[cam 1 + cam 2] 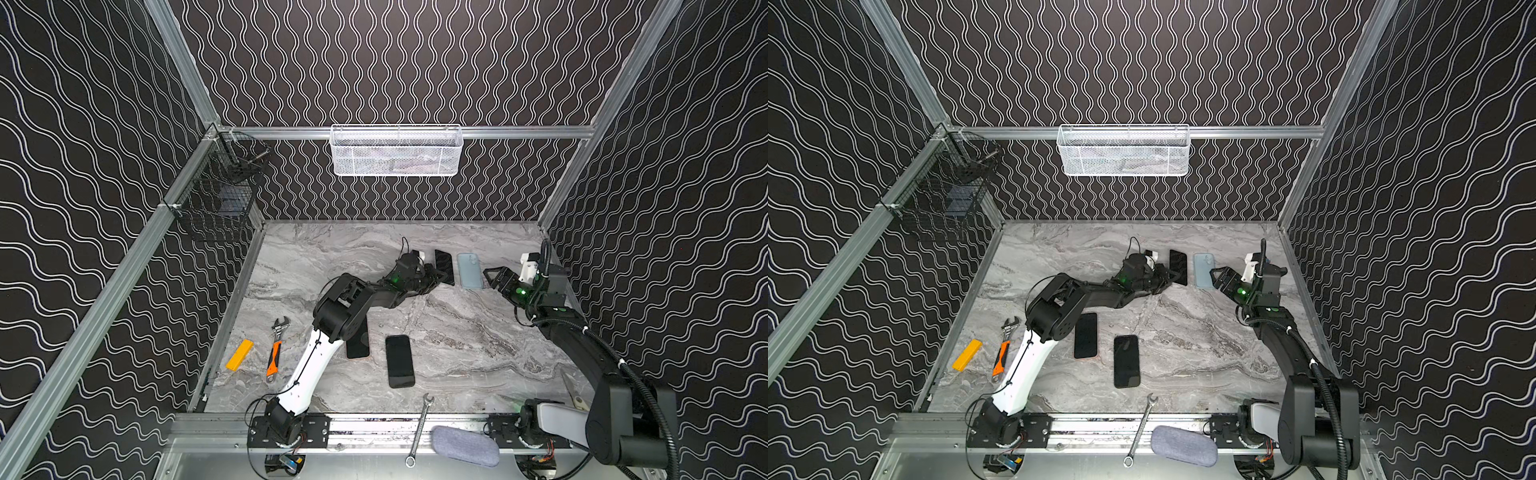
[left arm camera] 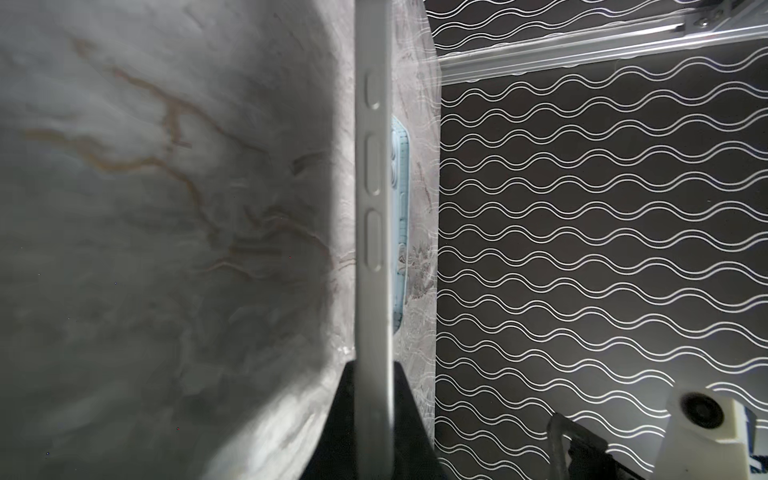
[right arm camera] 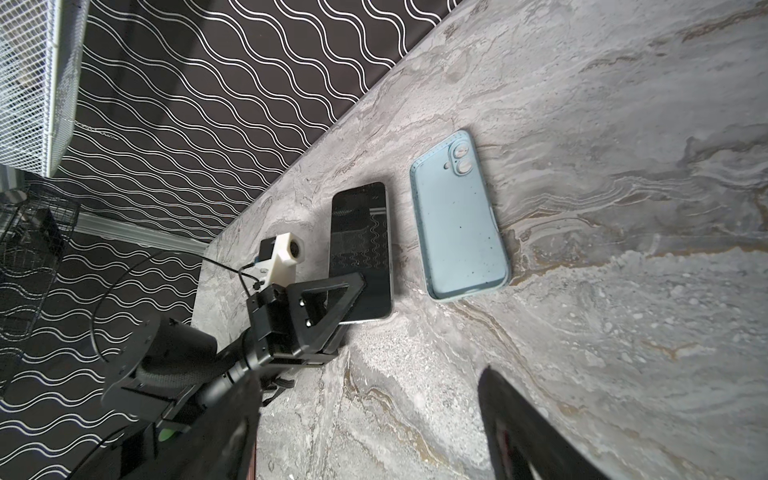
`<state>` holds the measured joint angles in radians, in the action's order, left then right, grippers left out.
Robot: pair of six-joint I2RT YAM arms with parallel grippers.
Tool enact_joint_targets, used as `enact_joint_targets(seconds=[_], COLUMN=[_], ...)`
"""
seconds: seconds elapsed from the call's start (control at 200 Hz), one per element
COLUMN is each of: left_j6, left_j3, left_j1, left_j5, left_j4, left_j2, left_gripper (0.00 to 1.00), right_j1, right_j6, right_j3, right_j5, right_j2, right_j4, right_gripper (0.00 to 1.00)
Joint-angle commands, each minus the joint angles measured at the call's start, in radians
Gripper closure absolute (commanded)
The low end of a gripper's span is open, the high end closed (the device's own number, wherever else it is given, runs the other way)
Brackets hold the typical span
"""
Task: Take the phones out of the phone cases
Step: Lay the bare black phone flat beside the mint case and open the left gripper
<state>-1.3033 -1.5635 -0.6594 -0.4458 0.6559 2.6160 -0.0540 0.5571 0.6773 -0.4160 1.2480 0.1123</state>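
We see the left gripper [image 1: 435, 277] clamped on the near end of the phone [image 1: 444, 266], which stands tipped on a long edge, its long axis running near to far. Just right of it, apart, the blue phone case [image 1: 469, 270] lies flat, camera end far. The right gripper [image 1: 492, 278] gapes near it, holding nothing. What the white mesh basket [image 1: 395, 151] holds, we cannot tell.

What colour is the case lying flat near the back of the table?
Pale blue. The case shows best in the right wrist view.

Glossy glass phone [image 3: 360, 241]; matt plastic case [image 3: 457, 224]; smooth marble-look table [image 3: 623, 199].
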Motion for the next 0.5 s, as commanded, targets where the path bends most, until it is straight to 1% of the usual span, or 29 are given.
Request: enact_joint_targets(seconds=[0.0, 0.245, 0.405, 0.496], left_j6=[0.024, 0.019, 0.045, 0.046], left_j3=[-0.016, -0.020, -0.019, -0.008], left_j1=[0.000, 0.000, -0.003, -0.005], left_j5=[0.006, 0.012, 0.008, 0.013], left_j4=[0.043, 0.036, 0.022, 0.016], left_j2=[0.003, 0.013, 0.008, 0.004], left_gripper=[1.00, 1.00, 1.00, 0.98], right_j1=[0.002, 0.003, 0.002, 0.003], right_j6=[0.000, -0.002, 0.004, 0.003], right_j3=[0.002, 0.013, 0.008, 0.007], right_j5=[-0.015, -0.018, -0.021, -0.023], right_j2=[0.011, 0.024, 0.024, 0.019], right_j4=[0.050, 0.055, 0.064, 0.061], right_gripper=[0.17, 0.17, 0.17, 0.17])
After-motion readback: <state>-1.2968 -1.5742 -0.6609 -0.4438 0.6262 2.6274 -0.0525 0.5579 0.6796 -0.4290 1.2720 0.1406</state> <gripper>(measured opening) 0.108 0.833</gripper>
